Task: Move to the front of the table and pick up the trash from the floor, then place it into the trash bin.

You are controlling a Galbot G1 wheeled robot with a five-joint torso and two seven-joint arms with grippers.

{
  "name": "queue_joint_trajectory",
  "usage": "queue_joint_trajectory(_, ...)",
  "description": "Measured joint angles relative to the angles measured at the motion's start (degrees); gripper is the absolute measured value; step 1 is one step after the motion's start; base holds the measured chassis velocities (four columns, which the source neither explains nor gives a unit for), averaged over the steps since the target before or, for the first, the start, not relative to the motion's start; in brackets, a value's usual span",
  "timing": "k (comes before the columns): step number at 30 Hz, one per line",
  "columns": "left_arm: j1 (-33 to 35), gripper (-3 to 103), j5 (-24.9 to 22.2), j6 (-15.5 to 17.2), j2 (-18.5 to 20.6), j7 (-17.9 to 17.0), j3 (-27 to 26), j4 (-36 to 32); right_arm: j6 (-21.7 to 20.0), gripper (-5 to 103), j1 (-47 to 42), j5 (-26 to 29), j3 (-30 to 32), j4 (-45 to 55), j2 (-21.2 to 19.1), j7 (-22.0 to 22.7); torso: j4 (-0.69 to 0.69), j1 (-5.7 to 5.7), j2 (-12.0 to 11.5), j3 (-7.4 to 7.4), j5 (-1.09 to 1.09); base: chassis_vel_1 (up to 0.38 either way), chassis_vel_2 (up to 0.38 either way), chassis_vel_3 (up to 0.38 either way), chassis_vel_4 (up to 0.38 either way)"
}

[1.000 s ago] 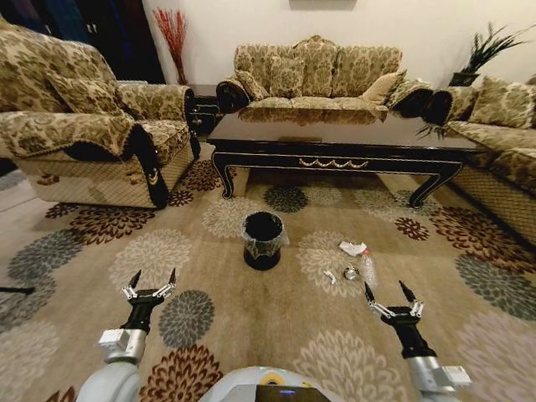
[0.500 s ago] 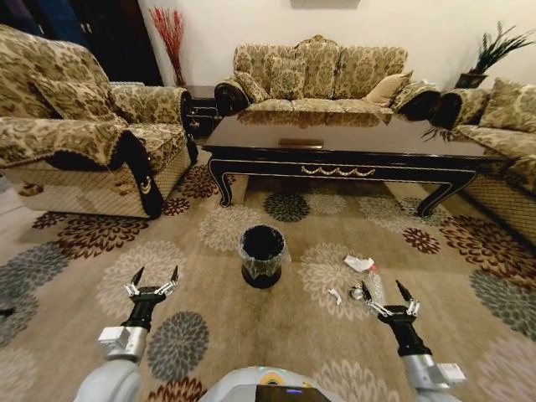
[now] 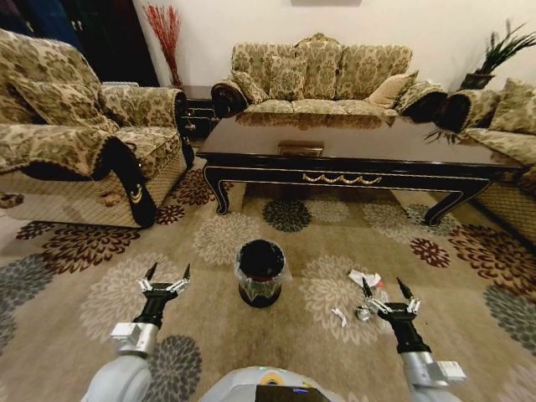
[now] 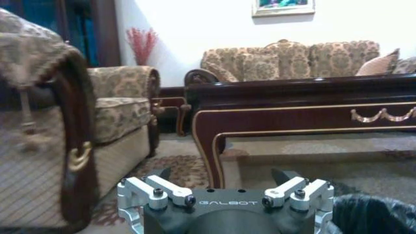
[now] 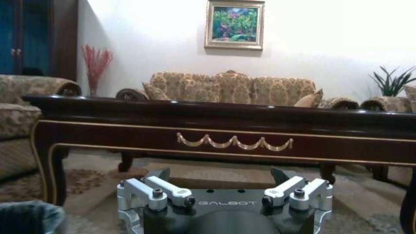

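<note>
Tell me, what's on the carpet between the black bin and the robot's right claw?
In the head view, a small white scrap lies on the floor between the trash bin and the open right gripper.

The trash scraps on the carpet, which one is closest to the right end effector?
The small greyish wad, just beside the right end effector. The white strip lies farther toward the bin; the red-marked wrapper lies nearer the table.

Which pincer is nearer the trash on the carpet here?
Right. The right pincer hangs open directly beside the trash, while the left pincer sits open across the trash bin, well away from it.
</note>
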Motion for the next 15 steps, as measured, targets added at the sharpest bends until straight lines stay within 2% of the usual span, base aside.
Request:
queue_joint_trajectory(3,-2.0,100,0.7,1.5,0.3,-0.3,1.9,-0.5,0.2,100,0.3,-1.3,0.0,-0.6,0.1,1.6,0.01,0.00,0.0,0.00,0.00,-0.117,0.108,0.121,-0.114)
queue_joint_trajectory(6,-6.7,100,0.8,6.2,2.0,-1.4,6.0,-1.7,1.1,100,0.3,-1.5,0.2,-1.4,0.2,2.2,0.00,0.01,0.0,0.01,0.00,-0.069,0.068,0.087,-0.070)
queue_joint_trajectory(7,-6.7,100,0.8,6.2,2.0,-1.4,6.0,-1.7,1.1,100,0.3,-1.5,0.2,-1.4,0.2,2.2,0.00,0.01,0.0,0.01,0.00,-0.040,0.056,0.072,-0.030)
queue_joint_trajectory(10,-13.5,100,-1.5,16.3,5.5,-2.7,12.0,-4.1,1.4,100,0.3,-1.5,0.6,-2.0,0.4,3.3,-0.02,0.00,0.0,0.00,0.01,0.000,0.000,0.000,0.000)
queue_joint_trajectory(11,-13.5,100,-1.5,16.3,5.5,-2.7,12.0,-4.1,1.4,100,0.3,-1.5,0.6,-2.0,0.4,3.3,-0.02,0.00,0.0,0.00,0.01,0.000,0.000,0.000,0.000)
queue_joint_trajectory(15,-18.0,100,-7.7,25.1,9.6,-5.6,15.6,-6.7,1.3,100,1.3,-2.1,0.4,-2.9,0.0,5.1,-0.04,0.00,0.0,0.00,0.00,0.000,0.000,0.000,0.000)
